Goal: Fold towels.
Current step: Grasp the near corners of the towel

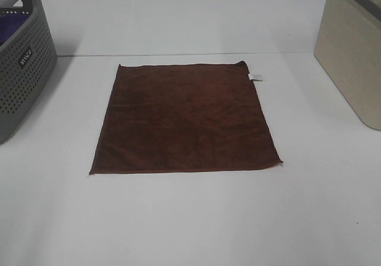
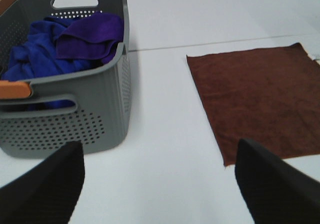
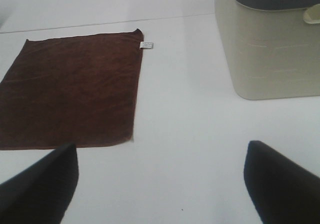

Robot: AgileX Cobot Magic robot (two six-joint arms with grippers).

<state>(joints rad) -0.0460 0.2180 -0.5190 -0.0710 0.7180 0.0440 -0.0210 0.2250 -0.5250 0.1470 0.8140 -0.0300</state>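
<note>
A dark reddish-brown square towel (image 1: 186, 118) lies flat and unfolded in the middle of the white table, its small white care tag (image 1: 255, 77) at the far right corner. It also shows in the left wrist view (image 2: 260, 96) and the right wrist view (image 3: 70, 88). Neither gripper shows in the exterior high view. My left gripper (image 2: 160, 189) is open and empty, above bare table between the basket and the towel's near left corner. My right gripper (image 3: 162, 184) is open and empty, above bare table near the towel's near right corner.
A grey perforated basket (image 1: 24, 63) stands at the far left, holding blue and purple cloths (image 2: 65, 43). A beige bin (image 1: 354, 55) stands at the far right, also in the right wrist view (image 3: 270, 48). A seam (image 1: 178, 54) crosses the table behind the towel.
</note>
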